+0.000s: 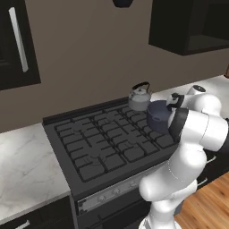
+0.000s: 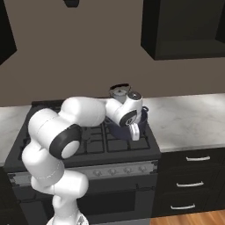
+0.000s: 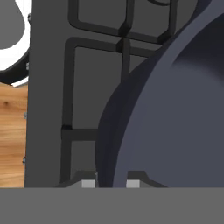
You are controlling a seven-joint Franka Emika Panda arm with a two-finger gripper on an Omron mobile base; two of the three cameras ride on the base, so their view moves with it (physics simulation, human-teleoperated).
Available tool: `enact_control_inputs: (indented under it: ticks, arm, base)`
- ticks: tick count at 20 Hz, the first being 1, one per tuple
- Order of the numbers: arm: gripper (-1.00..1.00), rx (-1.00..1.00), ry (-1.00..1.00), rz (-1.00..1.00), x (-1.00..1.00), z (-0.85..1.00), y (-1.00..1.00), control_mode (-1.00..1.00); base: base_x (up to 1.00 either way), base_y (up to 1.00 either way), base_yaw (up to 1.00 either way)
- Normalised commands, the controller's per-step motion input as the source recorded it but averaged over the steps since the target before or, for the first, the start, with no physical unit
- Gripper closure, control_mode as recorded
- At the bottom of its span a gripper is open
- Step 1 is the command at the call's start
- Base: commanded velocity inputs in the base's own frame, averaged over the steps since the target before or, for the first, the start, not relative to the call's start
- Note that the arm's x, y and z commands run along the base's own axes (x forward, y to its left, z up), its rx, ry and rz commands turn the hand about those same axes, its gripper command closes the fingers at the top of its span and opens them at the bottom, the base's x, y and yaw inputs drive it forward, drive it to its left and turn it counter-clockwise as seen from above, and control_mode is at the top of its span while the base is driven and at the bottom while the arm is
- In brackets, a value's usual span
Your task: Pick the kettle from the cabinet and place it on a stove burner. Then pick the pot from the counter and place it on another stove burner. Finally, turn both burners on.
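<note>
The silver-grey kettle (image 1: 139, 97) (image 2: 118, 92) stands upright on the back right burner of the black stove (image 1: 89, 143). Just in front of it the dark blue-grey pot (image 1: 157, 115) (image 3: 175, 122) is over the stove's right side. My gripper (image 3: 110, 183) is open around the pot's rim, one fingertip on each side of the wall. In the right base view my hand (image 2: 129, 114) covers most of the pot (image 2: 115, 129). Whether the pot's base touches the grate (image 3: 70, 131) I cannot tell. The black cabinet (image 1: 192, 27) (image 2: 184, 26) hangs at the upper right, its recess bare.
White marble counter lies left (image 1: 22, 165) and right (image 2: 189, 118) of the stove, with dark drawers (image 2: 189, 182) beneath the right part. The stove knobs (image 2: 127, 169) run along its front panel. A black door with a silver handle (image 1: 18, 40) is at the upper left. Wooden floor (image 3: 11, 131) shows below.
</note>
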Motion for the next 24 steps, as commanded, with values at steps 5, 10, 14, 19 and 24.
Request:
enact_control_inputs:
  ticks: [5, 10, 14, 19, 24]
  arm:
    - [1.00, 0.00, 0.00, 0.00, 0.00, 0.00, 0.01, -1.00]
    - [-1.00, 0.00, 0.00, 0.00, 0.00, 0.00, 0.01, -1.00]
    - [-1.00, 0.00, -0.01, 0.00, -0.01, 0.00, 0.00, -1.00]
    - [-1.00, 0.00, -0.04, 0.00, -0.12, 0.03, 0.00, -1.00]
    - [-1.00, 0.00, -0.07, 0.00, -0.17, 0.23, 0.00, -1.00]
  base:
    - [0.00, 0.00, 0.00]
    - [0.00, 0.00, 0.00]
    - [0.00, 0.00, 0.00]
    - [0.00, 0.00, 0.00]
    - [0.00, 0.00, 0.00]
